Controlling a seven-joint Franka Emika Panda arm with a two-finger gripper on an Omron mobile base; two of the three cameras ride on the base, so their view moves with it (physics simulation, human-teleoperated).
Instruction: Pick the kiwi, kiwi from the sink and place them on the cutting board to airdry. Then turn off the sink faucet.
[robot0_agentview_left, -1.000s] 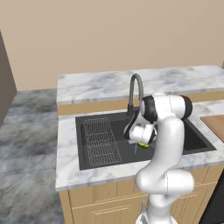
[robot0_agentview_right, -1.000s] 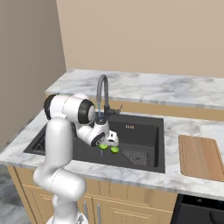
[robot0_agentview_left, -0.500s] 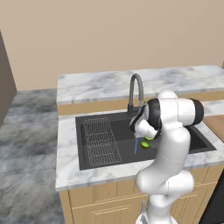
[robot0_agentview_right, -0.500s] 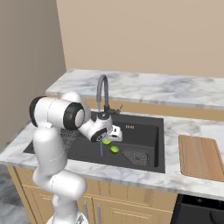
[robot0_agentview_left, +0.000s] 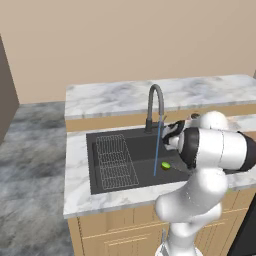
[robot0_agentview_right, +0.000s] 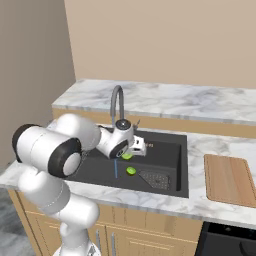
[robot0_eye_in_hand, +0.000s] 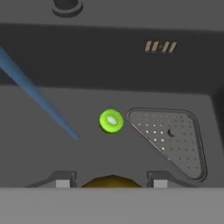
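Gripper (robot0_agentview_right: 140, 146) lifted holding kiwi (robot0_agentview_right: 127, 156), second kiwi (robot0_eye_in_hand: 111, 121) beside drain grate (robot0_eye_in_hand: 171, 140)

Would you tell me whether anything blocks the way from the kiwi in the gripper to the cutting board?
Nothing visible does. The gripper holds one kiwi above the sink; the cutting board lies bare on the counter beyond the sink's rim.

You had one kiwi (robot0_eye_in_hand: 111, 120) lying on the dark sink (robot0_eye_in_hand: 109, 65) floor, just beside the drain grate (robot0_eye_in_hand: 173, 138). A second kiwi (robot0_eye_in_hand: 111, 181) (brownish from here) sat between the fingertips (robot0_eye_in_hand: 64, 181). A water stream (robot0_eye_in_hand: 39, 101) ran slantwise.
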